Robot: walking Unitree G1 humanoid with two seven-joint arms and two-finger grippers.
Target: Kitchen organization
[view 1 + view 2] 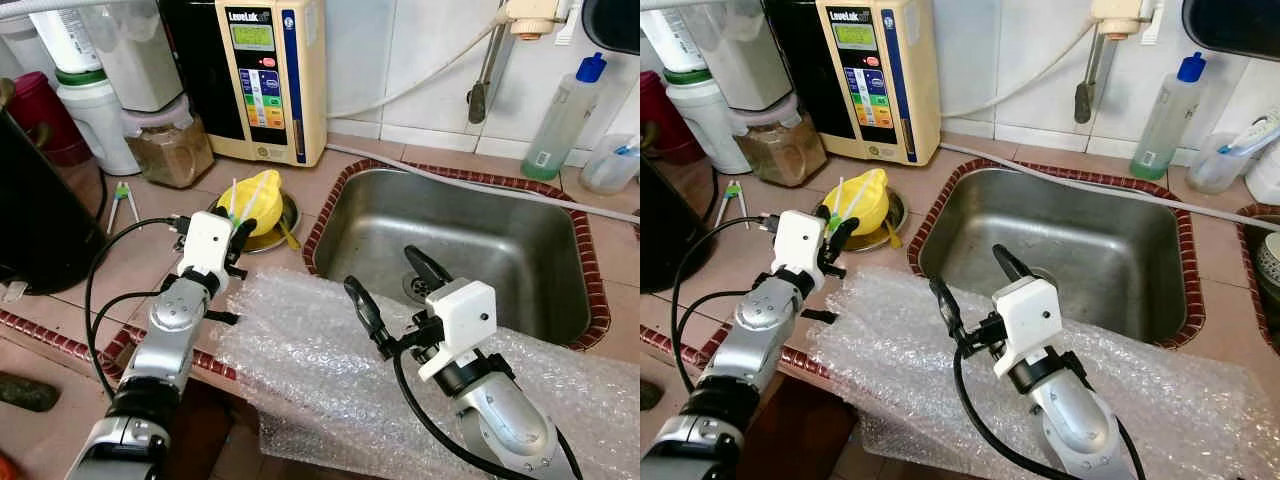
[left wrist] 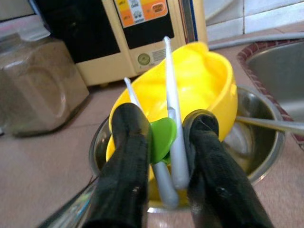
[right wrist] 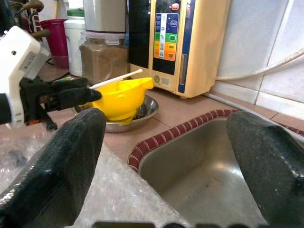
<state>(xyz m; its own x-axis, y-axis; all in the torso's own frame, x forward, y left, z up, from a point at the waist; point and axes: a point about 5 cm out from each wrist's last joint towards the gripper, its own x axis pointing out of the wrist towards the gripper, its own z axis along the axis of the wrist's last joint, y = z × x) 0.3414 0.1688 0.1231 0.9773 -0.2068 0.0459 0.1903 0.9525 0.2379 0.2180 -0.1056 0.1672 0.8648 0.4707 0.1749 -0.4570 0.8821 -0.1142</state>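
- Left pincer (image 2: 161, 147) is clenched on white tongs with a green hinge (image 2: 167, 137), at the yellow bowl (image 1: 254, 201) inside a steel bowl (image 1: 288, 214) on the bench (image 1: 130, 255).
- Right pincer (image 1: 388, 284) hangs released over the sink (image 1: 470, 240) edge and bubble wrap (image 1: 310, 360).

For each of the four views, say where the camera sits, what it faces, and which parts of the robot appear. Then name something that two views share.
Left eye view: head, looking down at counter, sink; both arms show.
Right eye view: same scene, slightly shifted.
Left wrist view: along the left gripper, shut on white and green tongs over the yellow bowl.
Right wrist view: along the open right gripper, facing the sink's corner.
Shared: yellow bowl in all four.
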